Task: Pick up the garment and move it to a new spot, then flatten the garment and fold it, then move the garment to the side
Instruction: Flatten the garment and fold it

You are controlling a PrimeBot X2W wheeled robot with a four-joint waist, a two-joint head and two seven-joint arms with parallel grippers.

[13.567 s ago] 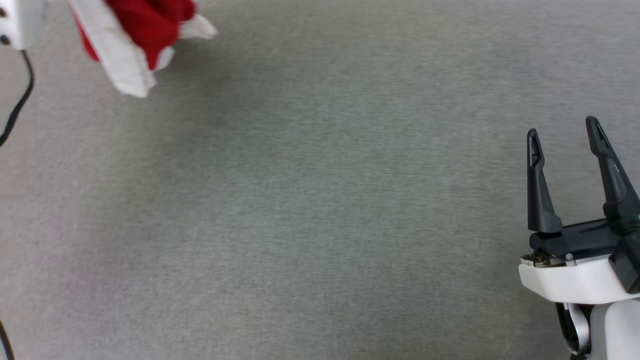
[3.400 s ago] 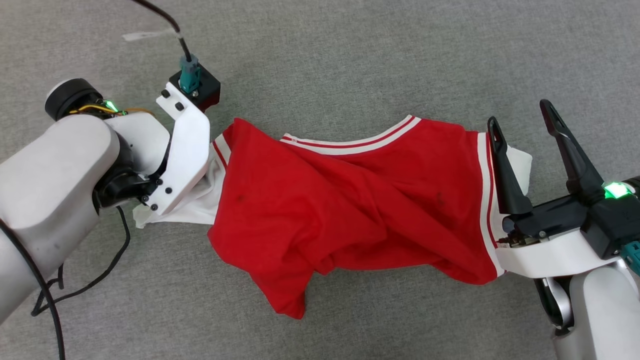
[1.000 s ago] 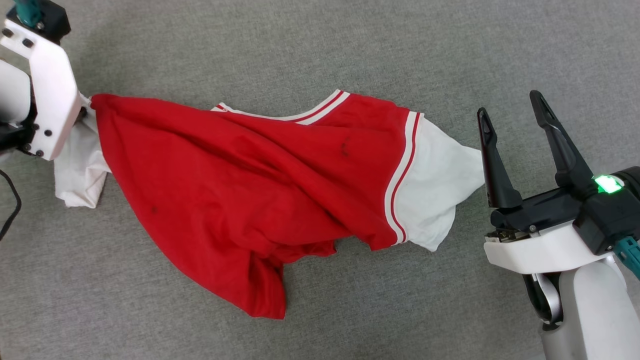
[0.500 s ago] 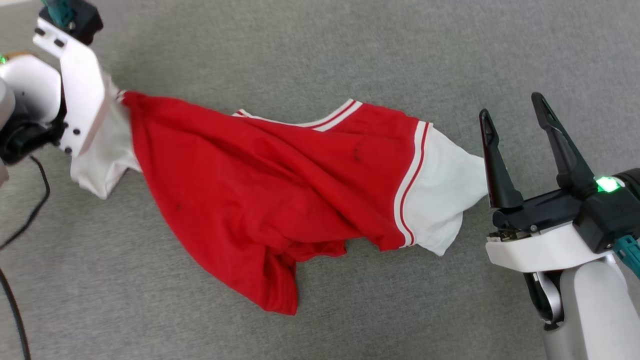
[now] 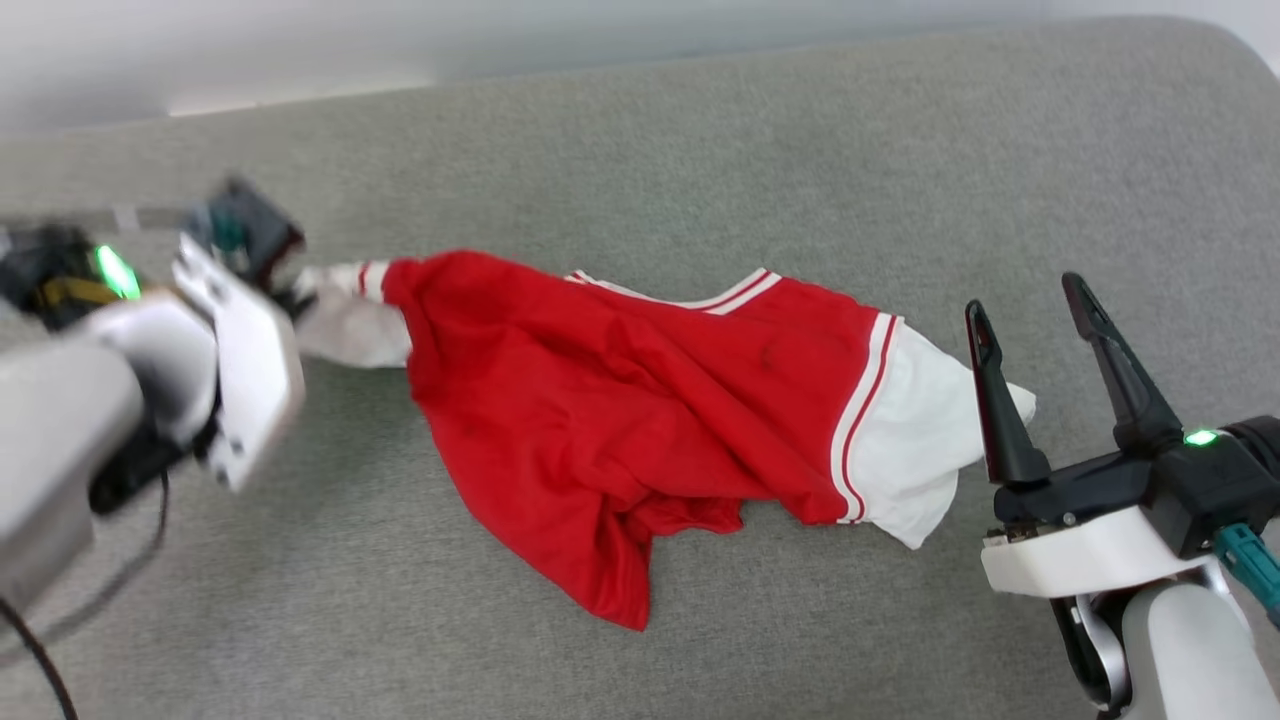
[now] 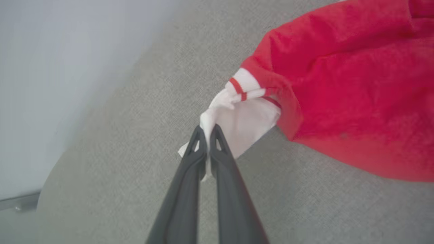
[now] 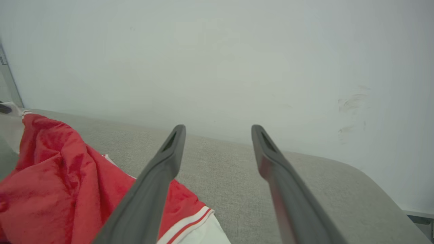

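Surface (image 5: 700, 150) of grey fabric under garment (image 5: 600, 400), rounded corner (image 5: 1215, 50), pale wall (image 7: 217, 51) behind

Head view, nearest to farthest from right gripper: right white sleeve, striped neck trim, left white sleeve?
1. White short sleeve at right, beside right gripper.
2. Red-white striped neck trim, mid red garment.
3. White sleeve at left, pinched by left gripper.

A grey woven tabletop (image 5: 700, 150) (corner rounded at 1 o'clock, head view) meets a pale wall (image 7: 217, 51); the right wrist view shows faint scuff marks (image 7: 351, 101) at 3 o'clock.
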